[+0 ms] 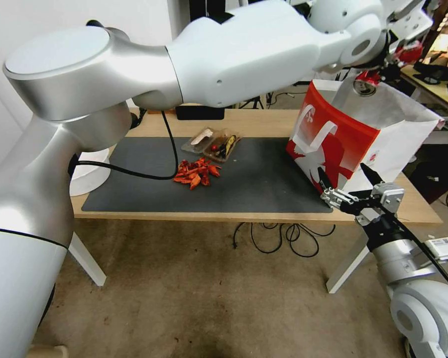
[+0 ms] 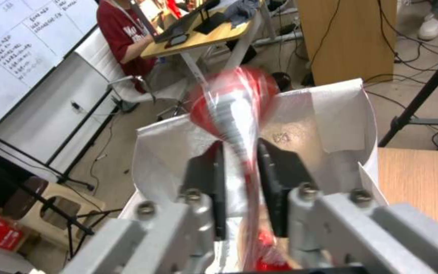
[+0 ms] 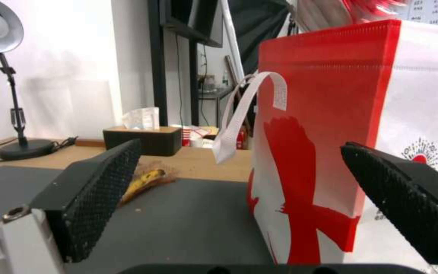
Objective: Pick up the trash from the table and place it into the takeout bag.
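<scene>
At the table's near edge, the right gripper waits with jaws spread wide beside the takeout bag. Farther off, above the bag's mouth, the left gripper pinches a crushed red drink can. More litter lies mid-mat.
</scene>
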`<state>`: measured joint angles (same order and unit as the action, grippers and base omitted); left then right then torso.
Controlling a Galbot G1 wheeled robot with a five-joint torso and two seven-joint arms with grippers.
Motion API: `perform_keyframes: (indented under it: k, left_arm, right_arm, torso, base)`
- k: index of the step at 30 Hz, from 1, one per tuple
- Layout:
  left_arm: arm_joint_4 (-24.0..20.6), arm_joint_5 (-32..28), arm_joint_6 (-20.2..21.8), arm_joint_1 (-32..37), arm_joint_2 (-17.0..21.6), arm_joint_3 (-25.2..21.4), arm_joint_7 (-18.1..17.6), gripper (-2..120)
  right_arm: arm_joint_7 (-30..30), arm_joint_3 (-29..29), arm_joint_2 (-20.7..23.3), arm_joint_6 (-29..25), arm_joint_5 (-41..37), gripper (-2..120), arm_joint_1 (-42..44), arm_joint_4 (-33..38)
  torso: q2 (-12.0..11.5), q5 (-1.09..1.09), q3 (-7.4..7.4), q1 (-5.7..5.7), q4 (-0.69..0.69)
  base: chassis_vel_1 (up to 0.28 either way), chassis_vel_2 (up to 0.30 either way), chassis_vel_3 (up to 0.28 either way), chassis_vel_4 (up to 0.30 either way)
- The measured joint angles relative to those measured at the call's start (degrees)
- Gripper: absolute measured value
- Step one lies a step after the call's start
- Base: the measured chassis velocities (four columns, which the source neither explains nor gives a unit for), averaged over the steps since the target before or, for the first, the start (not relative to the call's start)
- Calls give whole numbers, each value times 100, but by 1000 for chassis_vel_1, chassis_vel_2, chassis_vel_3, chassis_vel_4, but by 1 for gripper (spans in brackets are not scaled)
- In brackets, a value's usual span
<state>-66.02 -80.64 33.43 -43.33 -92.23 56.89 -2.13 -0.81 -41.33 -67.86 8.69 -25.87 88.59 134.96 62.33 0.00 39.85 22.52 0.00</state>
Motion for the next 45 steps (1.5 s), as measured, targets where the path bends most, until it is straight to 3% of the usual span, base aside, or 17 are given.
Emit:
perform_keyframes:
  k: [13, 15, 20, 23, 26, 27, 28, 31, 32, 35, 36, 39, 40, 44, 45]
  left_arm:
    - [115, -2, 121, 3, 4, -99, -101, 65]
    - [264, -18, 241, -48, 4, -313, -210, 77]
    - [438, -23, 334, -121, 9, -561, -315, 90]
    - [440, -50, 344, -159, 149, -845, -383, 99]
    - [345, -60, 290, -159, 536, -1029, -460, 100]
    - [179, -117, 207, -130, 975, -1171, -608, 100]
    - [179, -117, 207, -130, 975, -1171, -608, 100]
    - [-222, -268, 166, 2, 1747, -1412, -845, 100]
    - [-222, -268, 166, 2, 1747, -1412, -845, 100]
    - [-1044, -329, 101, 407, 2871, -1707, -1112, 100]
    - [-1044, -329, 101, 407, 2871, -1707, -1112, 100]
    - [-1739, -287, 20, 956, 3906, -2121, -1236, 100]
    - [-1739, -287, 20, 956, 3906, -2121, -1236, 100]
    - [-2419, -124, -216, 1866, 4916, -2958, -1403, 100]
    - [-2419, -124, -216, 1866, 4916, -2958, -1403, 100]
  right_arm:
    - [-4, 44, 0, -24, -1, 100, -63, -74]
    - [-5, 51, 11, -29, -11, 100, -66, -75]
    - [-5, 30, 50, -42, -63, 100, -75, -75]
    - [-7, 38, 67, -95, -77, 100, -86, -83]
    - [-8, 59, 76, -115, -80, 100, -111, -102]
    - [-10, 84, 82, -123, -81, 100, -146, -107]
    - [-10, 84, 82, -123, -81, 100, -146, -107]
    - [-10, 106, 96, -144, -85, 100, -178, -108]
    - [-10, 106, 96, -144, -85, 100, -178, -108]
    - [-10, 136, 132, -245, -104, 100, -239, -121]
    - [-10, 136, 132, -245, -104, 100, -239, -121]
    - [-23, 174, 163, -373, -115, 100, -301, -143]
    - [-23, 174, 163, -373, -115, 100, -301, -143]
    - [-28, 222, 183, -541, -161, 100, -385, -178]
    - [-28, 222, 183, -541, -161, 100, -385, -178]
  torso:
    - [0, 0, 0, 0, 0]
    - [0, 0, 0, 0, -1]
    - [0, -1, 0, -1, 1]
    - [0, 1, 0, -1, -6]
    - [0, 0, 0, -1, -3]
    - [0, -3, 0, 0, 1]
    - [0, -3, 0, 0, 1]
    - [0, -4, 0, -1, 2]
    - [0, -4, 0, -1, 2]
    - [0, -5, 0, 0, 1]
    - [0, -5, 0, 0, 1]
    - [0, -6, 0, -1, 1]
    - [0, -6, 0, -1, 1]
    - [0, -7, 0, -1, 3]
    - [0, -7, 0, -1, 3]
  base:
    - [0, 0, 0, 0]
    - [0, 0, 0, 0]
    - [0, 0, 0, 0]
    - [0, 0, 0, 0]
    - [0, 0, 0, 0]
    - [0, 0, 0, 0]
    - [0, 0, 0, 0]
    - [0, 0, 0, 0]
    - [0, 0, 0, 0]
    - [0, 0, 0, 0]
    - [0, 0, 0, 0]
    - [0, 0, 0, 0]
    - [0, 0, 0, 0]
    - [0, 0, 0, 0]
    - [0, 0, 0, 0]
